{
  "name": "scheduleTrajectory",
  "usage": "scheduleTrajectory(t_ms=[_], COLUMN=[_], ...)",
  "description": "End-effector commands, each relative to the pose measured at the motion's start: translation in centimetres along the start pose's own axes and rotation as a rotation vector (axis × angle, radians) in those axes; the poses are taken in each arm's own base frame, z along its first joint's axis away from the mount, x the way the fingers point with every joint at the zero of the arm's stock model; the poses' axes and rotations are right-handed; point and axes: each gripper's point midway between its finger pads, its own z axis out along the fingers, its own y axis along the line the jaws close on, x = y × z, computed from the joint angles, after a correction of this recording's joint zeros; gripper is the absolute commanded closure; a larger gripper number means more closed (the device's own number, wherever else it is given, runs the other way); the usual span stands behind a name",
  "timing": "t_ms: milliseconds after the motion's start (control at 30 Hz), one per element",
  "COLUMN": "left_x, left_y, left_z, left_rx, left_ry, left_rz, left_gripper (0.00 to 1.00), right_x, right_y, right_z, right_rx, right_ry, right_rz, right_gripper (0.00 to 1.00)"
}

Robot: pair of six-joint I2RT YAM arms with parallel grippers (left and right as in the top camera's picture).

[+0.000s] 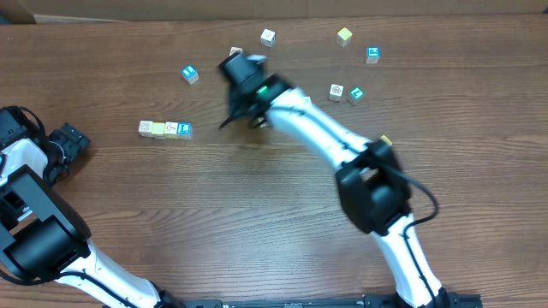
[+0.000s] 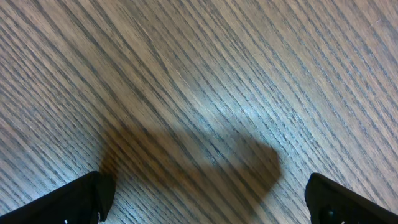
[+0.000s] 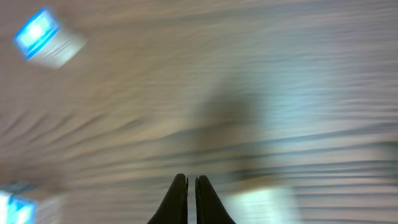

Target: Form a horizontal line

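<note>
Overhead: the row of 4 cubes (image 1: 165, 128) lay left of centre on the surface (image 1: 257, 214). The right claw (image 1: 229, 122), shut and empty, hung near its blue end. Any aligning push should run along the row. A loose blue cube (image 1: 190, 74) lay behind.

Left wrist: the left claw (image 2: 206, 193) gaped over bare wood.

Right wrist: blurred; fingers (image 3: 180, 199) pressed together.

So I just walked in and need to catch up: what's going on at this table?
A row of four touching cubes lies left of centre on the table. The right gripper is shut and empty, just right of the row, not touching it. The left gripper is open over bare wood, holding nothing. Several loose single cubes lie scattered beyond.
</note>
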Motion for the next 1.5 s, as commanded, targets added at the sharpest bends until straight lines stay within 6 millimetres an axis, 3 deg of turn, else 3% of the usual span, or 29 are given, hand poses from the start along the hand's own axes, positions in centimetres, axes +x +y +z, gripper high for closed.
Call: scheduleTrajectory(t_ms=[0,167,333,367,400,433,467,500,600,800,933,1133,1467], left_x=[5.1,5.1,5.1,5.1,5.1,5.1,5.1,5.1,5.1,5.1,5.1,5.1,5.1], left_y=[2.9,2.9,2.9,2.9,2.9,2.9,2.9,2.9,2.9,2.9,2.9,2.9,2.9], left_z=[3.1,3.1,3.1,3.1,3.1,3.1,3.1,3.1,3.1,3.1,3.1,3.1,3.1], left_rx=[-0.082,-0.082,-0.082,-0.082,-0.082,-0.082,-0.082,-0.082,-0.082,-0.082,-0.082,-0.082,-0.082], left_ry=[0.155,0.155,0.155,0.155,0.155,0.155,0.155,0.155,0.155,0.155,0.155,0.155,0.155], left_rz=[-0.035,-0.035,-0.035,-0.035,-0.035,-0.035,-0.035,-0.035,-0.035,-0.035,-0.035,-0.035,-0.035], left_gripper=[0.00,0.00,0.00,0.00,0.00,0.00,0.00,0.00,0.01,0.00,0.00,0.00,0.00], right_x=[-2.4,-3.5,-3.0,-2.8,-2.5,-2.3,-2.2,-2.3,-2.7,-4.4,-5.6,-6.9,-7.0], right_y=[-5.6,-14.9,-23.0,-24.8,-26.1,-27.3,-28.4,-29.5,-32.1,-35.7,-37.0,-37.3,-37.3], right_z=[-0.9,-1.1,-2.2,-2.6,-3.0,-3.2,-3.5,-3.7,-4.1,-4.3,-4.3,-4.1,-4.1], right_rx=[0.085,0.211,0.325,0.348,0.366,0.380,0.391,0.400,0.415,0.416,0.408,0.392,0.391], right_ry=[0.006,0.091,0.183,0.205,0.223,0.237,0.245,0.245,0.237,0.165,0.114,0.060,0.056], right_rz=[0.071,0.214,0.339,0.368,0.390,0.413,0.433,0.456,0.508,0.582,0.606,0.612,0.612], right_gripper=[0.96,0.96,0.85,0.77,0.60,0.41,0.13,0.00,0.00,0.00,0.00,0.00,0.00])
